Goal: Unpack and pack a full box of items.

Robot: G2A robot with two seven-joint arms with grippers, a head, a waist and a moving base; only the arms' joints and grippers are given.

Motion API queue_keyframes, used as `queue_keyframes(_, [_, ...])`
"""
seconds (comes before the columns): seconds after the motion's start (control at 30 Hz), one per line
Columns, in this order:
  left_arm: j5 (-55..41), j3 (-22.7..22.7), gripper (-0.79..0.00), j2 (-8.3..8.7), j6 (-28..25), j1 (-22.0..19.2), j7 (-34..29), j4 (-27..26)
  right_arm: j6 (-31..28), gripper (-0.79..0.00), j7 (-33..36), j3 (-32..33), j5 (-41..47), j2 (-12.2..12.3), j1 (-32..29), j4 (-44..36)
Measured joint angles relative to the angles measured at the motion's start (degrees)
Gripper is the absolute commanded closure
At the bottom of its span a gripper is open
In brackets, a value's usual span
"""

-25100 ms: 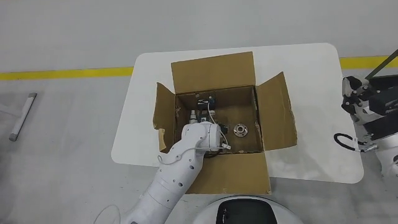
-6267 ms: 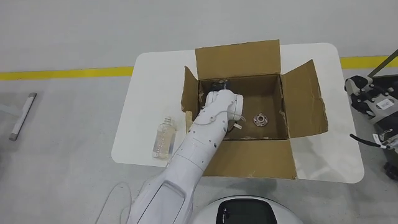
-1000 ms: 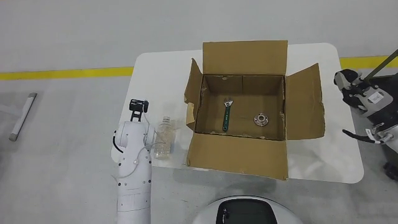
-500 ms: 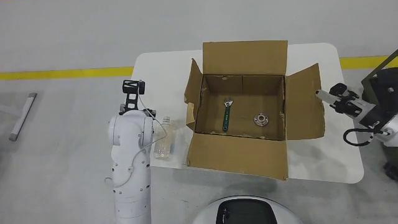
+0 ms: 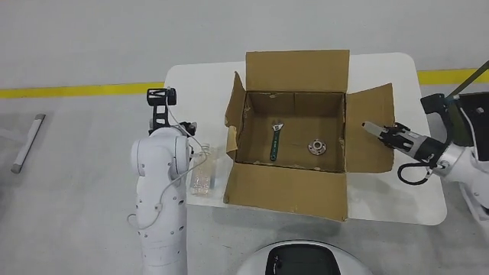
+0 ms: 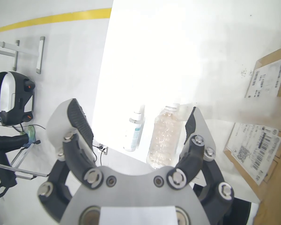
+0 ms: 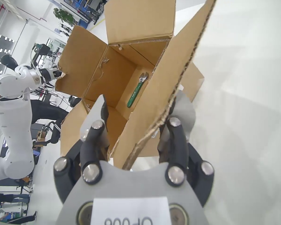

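An open cardboard box (image 5: 359,134) stands mid-table with its flaps spread. On its floor lie a green wrench (image 5: 273,141) (image 7: 137,90) and a small metal flange (image 5: 315,147). My right gripper (image 5: 374,130) (image 7: 142,111) is open at the box's right flap (image 7: 178,59), with the flap's edge running between its fingers. A clear plastic bottle (image 5: 201,174) (image 6: 164,139) lies on the table left of the box, beside a white spray bottle (image 6: 134,132). My left gripper (image 6: 135,120) hangs open above the two bottles, holding nothing.
The left arm (image 5: 160,168) stands over the table's left edge (image 5: 153,176). The white table (image 5: 397,191) has bare room at its far left and to the right of the box. Off the table on the left, a black and white device (image 6: 11,99) sits on the floor.
My right arm has come in from the table's right side, and its gripper now straddles the right flap. The left arm has shifted slightly farther back. The box has nudged a little to the left.
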Motion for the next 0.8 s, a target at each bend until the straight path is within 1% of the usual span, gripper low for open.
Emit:
queue_keyframes(0.23, [0.0, 0.0, -0.785, 0.00, 0.0, 0.0, 0.0, 0.0, -0.8, 0.000, 0.6, 1.6, 0.5, 0.4, -0.5, 0.2])
queue_keyframes(0.37, [0.0, 0.0, -0.785, 0.00, 0.0, 0.0, 0.0, 0.0, -2.0, 0.000, 1.1, 3.3, -2.4, 0.7, -0.9, 0.5])
queue_keyframes(0.43, [0.0, 0.0, -0.785, 0.00, 0.0, 0.0, 0.0, 0.0, -2.9, 0.000, 1.6, 4.2, -2.3, 0.9, -1.2, 0.8])
queue_keyframes(0.6, [0.0, 0.0, -0.785, 0.00, 0.0, 0.0, 0.0, 0.0, -5.0, 0.000, 4.9, 6.7, -2.6, 1.5, -1.1, 1.8])
queue_keyframes(0.8, [0.0, 0.0, -0.785, 0.00, 0.0, 0.0, 0.0, 0.0, -8.5, 0.000, 9.3, 9.6, -2.3, 2.6, 1.7, 3.6])
